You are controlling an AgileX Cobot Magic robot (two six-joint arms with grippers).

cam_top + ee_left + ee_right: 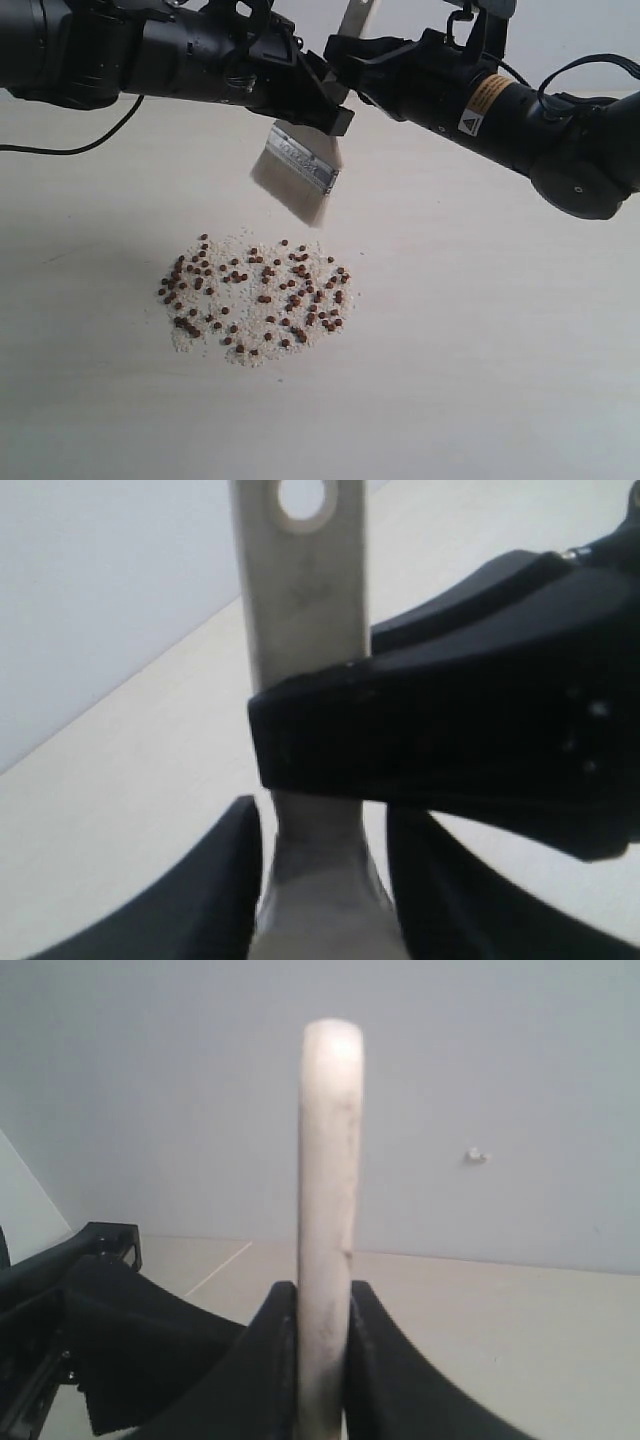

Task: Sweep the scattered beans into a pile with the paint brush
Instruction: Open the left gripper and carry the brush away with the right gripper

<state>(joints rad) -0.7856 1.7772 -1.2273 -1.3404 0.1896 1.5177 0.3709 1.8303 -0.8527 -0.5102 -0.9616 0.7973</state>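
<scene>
Cream-white bristles of the paint brush (298,172) hang tilted in the air above the far edge of the beans (260,295), which lie in a loose patch among pale crumbs on the beige surface (480,380). The right gripper (322,1330) is clamped on the flat faces of the wooden handle near its holed end. The left gripper (325,880) flanks the handle lower down, just above the ferrule; whether it pinches the handle I cannot tell.
</scene>
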